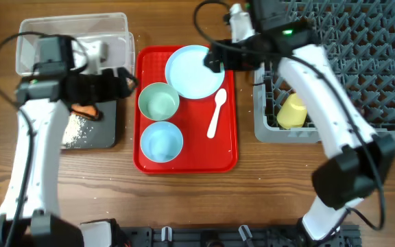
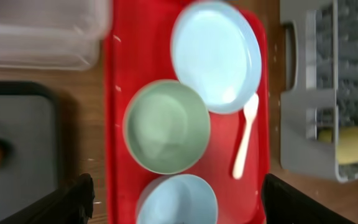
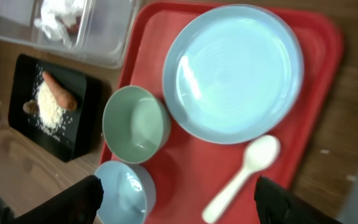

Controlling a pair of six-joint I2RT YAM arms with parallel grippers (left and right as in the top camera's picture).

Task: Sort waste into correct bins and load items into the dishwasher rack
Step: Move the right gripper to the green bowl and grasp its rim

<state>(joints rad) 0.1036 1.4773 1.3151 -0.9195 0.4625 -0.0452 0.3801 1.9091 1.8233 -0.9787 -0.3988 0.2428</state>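
Observation:
On the red serving tray lie the pale blue plate (image 1: 195, 71), a mint bowl (image 1: 158, 101), a blue bowl (image 1: 161, 141) and the white spoon (image 1: 216, 113). The yellow cup (image 1: 292, 111) lies in the grey rack (image 1: 362, 62). The napkin (image 1: 98, 51) is in the clear tub (image 1: 74, 20). The carrot (image 3: 61, 92), rice grains (image 3: 48, 106) and brown lump (image 3: 30, 107) lie on the black tray (image 1: 105, 134). My left gripper (image 2: 179, 202) is open and empty above the tray's left side. My right gripper (image 3: 179, 202) is open and empty above the plate's right edge.
The red serving tray (image 1: 228, 154) sits between the two bins on the left and the rack on the right. Bare wooden table runs along the front. The rack's near wall stands close to the tray's right rim.

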